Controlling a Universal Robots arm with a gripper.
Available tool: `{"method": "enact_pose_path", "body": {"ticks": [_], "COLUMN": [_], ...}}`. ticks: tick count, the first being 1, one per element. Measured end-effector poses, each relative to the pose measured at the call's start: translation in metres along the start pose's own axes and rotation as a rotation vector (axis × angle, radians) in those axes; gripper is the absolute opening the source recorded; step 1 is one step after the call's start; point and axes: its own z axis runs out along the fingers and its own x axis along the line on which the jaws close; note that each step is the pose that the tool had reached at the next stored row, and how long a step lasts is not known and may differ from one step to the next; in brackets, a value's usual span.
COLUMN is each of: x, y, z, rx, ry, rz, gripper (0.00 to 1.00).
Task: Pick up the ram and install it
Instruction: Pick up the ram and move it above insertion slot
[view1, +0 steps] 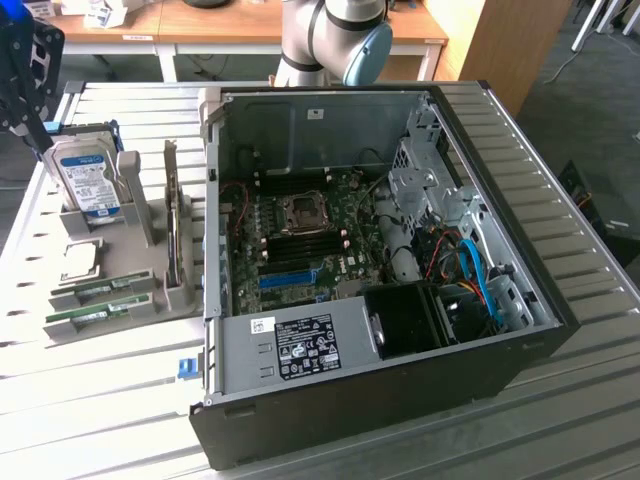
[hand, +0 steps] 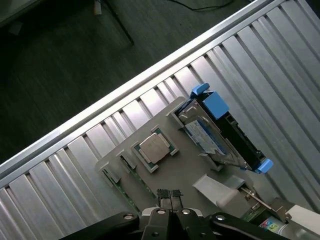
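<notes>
**Ribbed metal desk, jaws shut and empty above the parts holder**

**Exterior view.** Ribbed metal desk (view1: 100, 400) is carrying one open computer case (view1: 400, 410) and, on the exterior view's left, one grey parts holder (view1: 135, 262). Standing or lying in that holder you are seeing one hard drive (view1: 85, 180), one CPU (view1: 80, 262) and two green sticks. I am taking the stick nearer the CPU as the ram (view1: 100, 291) and the one just beside it as the twin stick (view1: 97, 318), but you cannot tell from here which of the two is meant. Both are sitting in their holder grooves, well apart from the case. Inside the case one blue slot (view1: 288, 279) is showing, and one arm (view1: 335, 35) is rising behind it.

**Wrist view.** You are looking down on the holder, with the hard drive and CPU in plain sight. The fingertips (hand: 163, 194) are pressing together with nothing between them, so the jaws are fully closed and gripping nothing.

**Doing the step well.** You are hovering, not yet at the stick. To my eye, a clean pick is asking for:
- the jaws spread before any descent
- their faces lined up with the stick's flat sides
- a grip on one stick only, near its middle
- a straight lift out of the groove, clear of the twin stick
</notes>
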Motion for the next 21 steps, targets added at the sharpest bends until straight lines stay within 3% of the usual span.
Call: {"method": "enact_pose_path", "body": {"ticks": [11, 21], "x": [0.0, 0.0001], "y": [-0.0001, -0.0002], "z": [0.0001, 0.0], "rx": [-0.0006, -0.0104], "ry": [0.0007, 0.0217], "rz": [-0.009, -0.18], "gripper": [0.11, 0.11]}}
